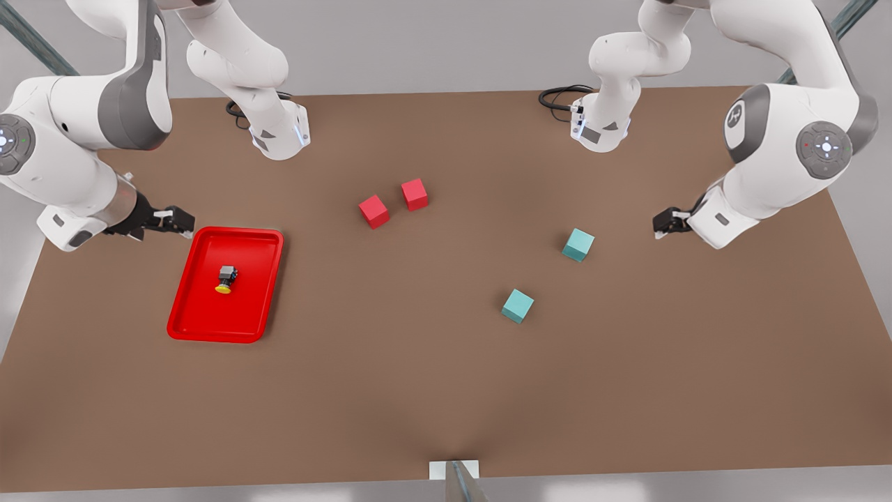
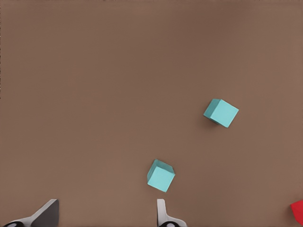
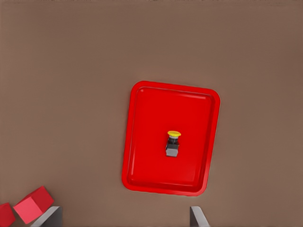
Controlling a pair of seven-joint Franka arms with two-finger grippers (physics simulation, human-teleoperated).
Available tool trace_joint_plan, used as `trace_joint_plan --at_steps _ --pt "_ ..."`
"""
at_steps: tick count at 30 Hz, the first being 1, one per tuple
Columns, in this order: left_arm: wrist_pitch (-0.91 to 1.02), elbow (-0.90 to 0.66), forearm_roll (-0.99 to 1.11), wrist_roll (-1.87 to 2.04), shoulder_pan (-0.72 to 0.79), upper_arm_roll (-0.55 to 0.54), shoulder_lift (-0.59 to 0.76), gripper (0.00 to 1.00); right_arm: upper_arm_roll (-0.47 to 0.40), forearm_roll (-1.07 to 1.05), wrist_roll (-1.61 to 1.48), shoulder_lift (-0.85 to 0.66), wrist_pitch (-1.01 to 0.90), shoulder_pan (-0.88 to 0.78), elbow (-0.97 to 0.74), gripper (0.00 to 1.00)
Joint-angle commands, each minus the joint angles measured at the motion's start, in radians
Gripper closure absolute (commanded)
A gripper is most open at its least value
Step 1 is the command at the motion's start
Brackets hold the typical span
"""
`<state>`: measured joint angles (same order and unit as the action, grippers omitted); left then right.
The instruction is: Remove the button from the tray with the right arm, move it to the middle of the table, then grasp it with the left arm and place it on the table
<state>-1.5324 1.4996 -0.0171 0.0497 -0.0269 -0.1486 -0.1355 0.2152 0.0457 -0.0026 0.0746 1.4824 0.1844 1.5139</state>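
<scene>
One tiny push-button (image 1: 226, 279) with a round yellow cap on a dark grey boxy body lies on its side near the middle of the shallow glossy red rectangular tray (image 1: 187, 309), touching neither rim. That tray sits flat on the large matte brown tabletop (image 1: 390, 376), toward the front view's left. Just beside the tray's far corner hangs the right arm's black two-finger gripper (image 1: 182, 222), clear of the tray, and in its wrist view the two fingertips (image 3: 51, 216) stand wide apart with nothing between them. Two small red cubes (image 1: 374, 210) rest close together near the table's middle. Farther toward the front view's right sit two teal cubes (image 1: 518, 305), well apart from each other. Beyond them the left arm's black gripper (image 1: 662, 224) waits above the tabletop, its fingers (image 2: 45, 215) likewise spread and empty. Pale grey floor surrounds the table, and black cables coil at both arm bases.
</scene>
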Motion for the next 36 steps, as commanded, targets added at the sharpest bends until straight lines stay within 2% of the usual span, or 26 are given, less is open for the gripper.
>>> trace_joint_plan --at_steps 1,6,11,13,16,19,23,26,29,31,36 --pt "-0.037 -0.001 0.002 0.047 -0.005 0.000 -0.004 0.00 0.001 0.000 -0.002 -0.001 0.029 0.001 0.000 0.00" --pt "-0.023 -0.056 -0.003 0.039 -0.001 -0.012 -0.041 0.00 0.001 0.000 -0.002 0.033 0.044 0.003 0.005 0.00" --pt "-0.008 -0.044 0.020 0.038 -0.027 -0.008 -0.118 0.00 0.004 -0.004 0.133 0.151 0.226 -0.063 0.022 0.00" --pt "-0.020 -0.047 0.100 0.038 -0.015 -0.009 -0.151 0.00 0.004 -0.004 0.225 0.195 0.299 -0.109 0.031 0.00" --pt "-0.063 -0.051 0.086 0.048 -0.011 -0.012 -0.161 0.00 0.004 -0.004 0.227 0.191 0.426 -0.111 0.152 0.00" --pt "-0.063 -0.051 0.089 0.044 0.001 -0.014 -0.164 0.00 0.004 -0.004 0.223 0.165 0.421 -0.106 0.204 0.00" --pt "-0.066 -0.053 0.092 0.044 0.008 -0.019 -0.179 0.00 0.004 -0.003 0.197 0.143 0.500 -0.069 0.318 0.00" --pt "-0.081 -0.055 0.088 0.047 0.016 -0.020 -0.200 0.00 0.006 -0.003 0.073 0.203 0.587 0.021 0.301 0.00" --pt "-0.110 -0.055 0.094 0.047 0.028 -0.020 -0.216 0.00 0.000 0.005 -0.020 0.291 0.566 0.060 0.167 0.00" --pt "-0.110 -0.055 0.095 0.047 0.036 -0.020 -0.219 0.00 -0.002 -0.004 -0.020 0.338 0.483 0.078 0.117 0.00" --pt "-0.112 -0.055 0.095 0.050 0.058 -0.020 -0.234 0.00 -0.002 -0.004 -0.319 0.364 0.467 0.244 0.135 0.00"
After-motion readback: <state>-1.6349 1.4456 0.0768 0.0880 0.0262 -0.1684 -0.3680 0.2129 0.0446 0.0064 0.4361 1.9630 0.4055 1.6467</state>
